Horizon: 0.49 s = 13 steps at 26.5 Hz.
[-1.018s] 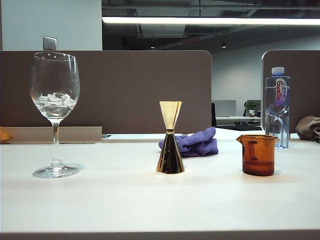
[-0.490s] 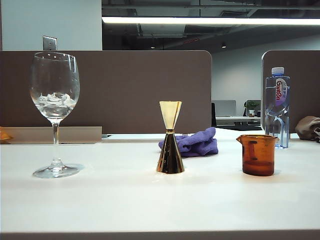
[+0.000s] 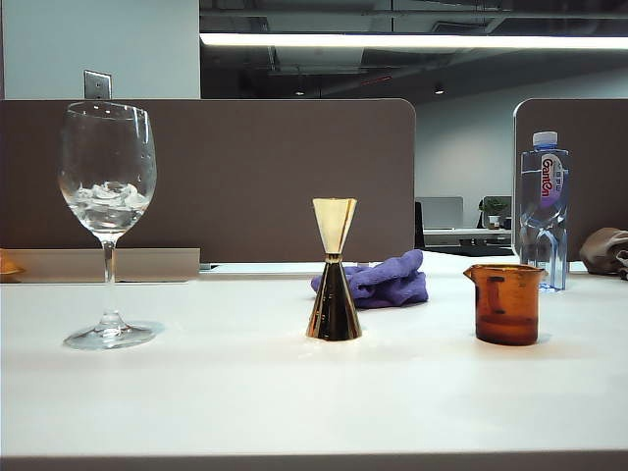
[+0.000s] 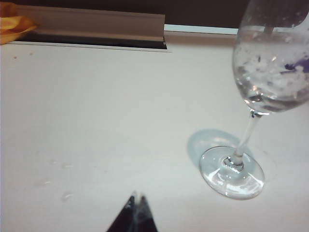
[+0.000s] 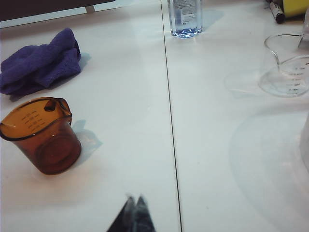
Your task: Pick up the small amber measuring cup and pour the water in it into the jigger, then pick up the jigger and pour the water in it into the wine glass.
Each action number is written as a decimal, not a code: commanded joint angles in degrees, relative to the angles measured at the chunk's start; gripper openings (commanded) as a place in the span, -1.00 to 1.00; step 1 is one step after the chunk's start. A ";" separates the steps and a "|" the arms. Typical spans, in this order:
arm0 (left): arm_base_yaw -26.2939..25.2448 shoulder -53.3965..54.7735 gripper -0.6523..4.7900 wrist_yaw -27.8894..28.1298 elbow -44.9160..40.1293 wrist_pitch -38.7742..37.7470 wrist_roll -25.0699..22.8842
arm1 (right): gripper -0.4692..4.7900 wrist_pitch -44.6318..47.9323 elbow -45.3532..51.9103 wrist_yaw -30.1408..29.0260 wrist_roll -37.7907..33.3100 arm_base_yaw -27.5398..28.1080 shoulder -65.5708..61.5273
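Note:
The wine glass (image 3: 108, 196) stands at the table's left with ice-like clear contents in its bowl; the left wrist view shows its foot (image 4: 232, 172). The gold jigger (image 3: 335, 272) stands mid-table. The small amber measuring cup (image 3: 505, 303) sits at the right, upright, and shows in the right wrist view (image 5: 42, 137). Water in it cannot be made out. My left gripper (image 4: 137, 198) is shut and empty, short of the glass's foot. My right gripper (image 5: 134, 200) is shut and empty, apart from the amber cup. Neither arm appears in the exterior view.
A purple cloth (image 3: 381, 281) lies behind the jigger. A clear plastic water bottle (image 3: 544, 210) stands at the back right. A clear measuring cup (image 5: 286, 65) sits off to the side in the right wrist view. A table seam (image 5: 170, 121) runs beside the amber cup.

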State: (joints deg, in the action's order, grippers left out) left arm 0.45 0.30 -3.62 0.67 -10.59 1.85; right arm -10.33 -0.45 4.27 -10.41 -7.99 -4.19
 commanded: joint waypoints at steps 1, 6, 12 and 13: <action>1.16 0.68 -0.77 -0.22 4.26 -6.27 0.15 | -0.84 0.15 0.42 -0.13 0.15 -0.07 0.24; 1.84 6.69 -0.77 -0.04 18.45 -21.14 0.13 | -0.84 0.13 0.42 -0.13 0.15 -0.07 0.24; 1.70 16.13 -0.77 -0.09 38.91 -21.99 0.13 | -0.84 0.13 0.42 -0.13 0.15 -0.07 0.24; 1.70 17.09 -0.77 -0.09 41.48 -22.03 0.13 | -0.84 0.13 0.42 -0.13 0.15 -0.07 0.24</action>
State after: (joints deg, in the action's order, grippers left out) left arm 2.31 16.38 -3.66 39.16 -33.28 1.85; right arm -10.35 -0.45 4.27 -10.41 -7.99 -4.05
